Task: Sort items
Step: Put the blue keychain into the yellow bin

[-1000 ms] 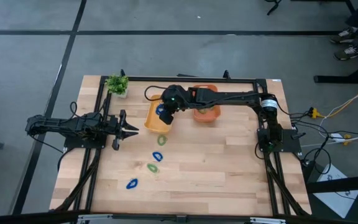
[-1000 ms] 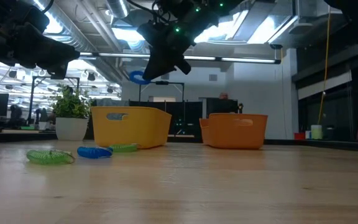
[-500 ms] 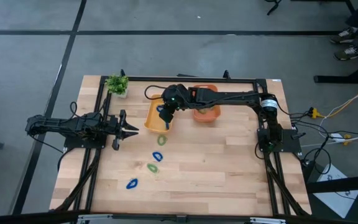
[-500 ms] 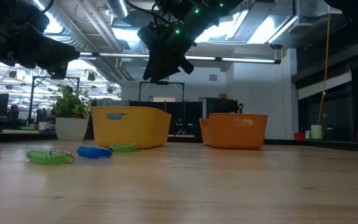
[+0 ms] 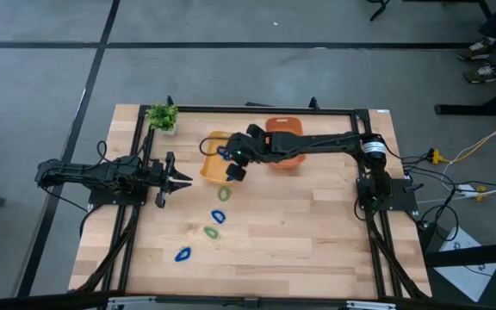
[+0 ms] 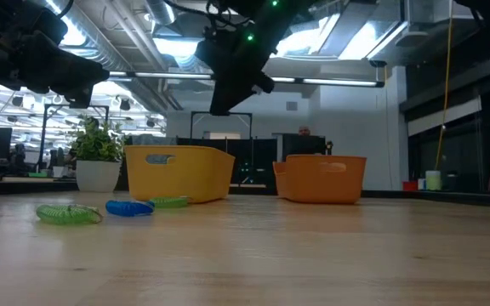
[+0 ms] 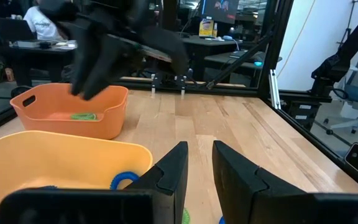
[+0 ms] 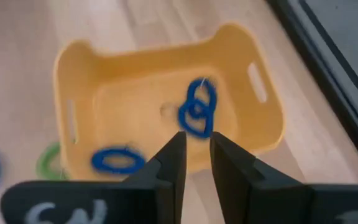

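Over the near edge of the yellow bin (image 5: 210, 164) hangs my right gripper (image 5: 232, 170), slanting down, its fingers a narrow gap apart with nothing between them. Its wrist view shows blue rings (image 8: 197, 115) on the bin's floor. An orange bin (image 5: 287, 129) beside it holds a green ring (image 7: 82, 116). On the table lie a green ring (image 5: 223, 194), a blue ring (image 5: 217, 216), another green ring (image 5: 212, 232) and another blue ring (image 5: 182, 254). My left gripper (image 5: 183, 179) waits level at the table's left, narrowly open and empty.
A small potted plant (image 5: 163, 115) stands at the far left corner. A black frame (image 5: 334, 110) runs along the table's far edge and down both sides. Bare wood spreads across the near right part of the table (image 5: 317, 241).
My right gripper has let go of the blue ring it held above the yellow bin; the ring is gone from its fingers. The gripper has then shifted a little toward the table's right and near edges and turned, still high over the bin.
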Available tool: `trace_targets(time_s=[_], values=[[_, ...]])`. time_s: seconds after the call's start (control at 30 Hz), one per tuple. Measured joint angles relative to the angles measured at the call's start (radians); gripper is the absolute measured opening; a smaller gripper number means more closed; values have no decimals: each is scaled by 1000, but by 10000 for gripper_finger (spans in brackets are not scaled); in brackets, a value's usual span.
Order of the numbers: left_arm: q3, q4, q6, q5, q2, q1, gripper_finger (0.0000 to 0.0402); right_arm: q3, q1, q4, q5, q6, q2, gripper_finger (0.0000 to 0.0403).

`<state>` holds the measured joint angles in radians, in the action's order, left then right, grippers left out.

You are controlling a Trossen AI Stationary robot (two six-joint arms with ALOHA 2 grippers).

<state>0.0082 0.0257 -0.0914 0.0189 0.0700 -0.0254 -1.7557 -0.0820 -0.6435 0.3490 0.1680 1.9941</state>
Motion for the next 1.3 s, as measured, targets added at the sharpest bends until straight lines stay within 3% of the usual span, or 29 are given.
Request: trace_targets(time_s=[0.37,0.63,0.77,1.3], values=[[0,0,0,0,0,0,70,0,130,-96,-21,-153,-18,55],[0,0,0,0,0,0,70,0,200,-136,-56,-175,-18,55],[0,0,0,0,0,0,70,26,218,-110,-189,-174,-18,55],[0,0,0,0,0,0,70,29,283,53,-273,-326,24,55]])
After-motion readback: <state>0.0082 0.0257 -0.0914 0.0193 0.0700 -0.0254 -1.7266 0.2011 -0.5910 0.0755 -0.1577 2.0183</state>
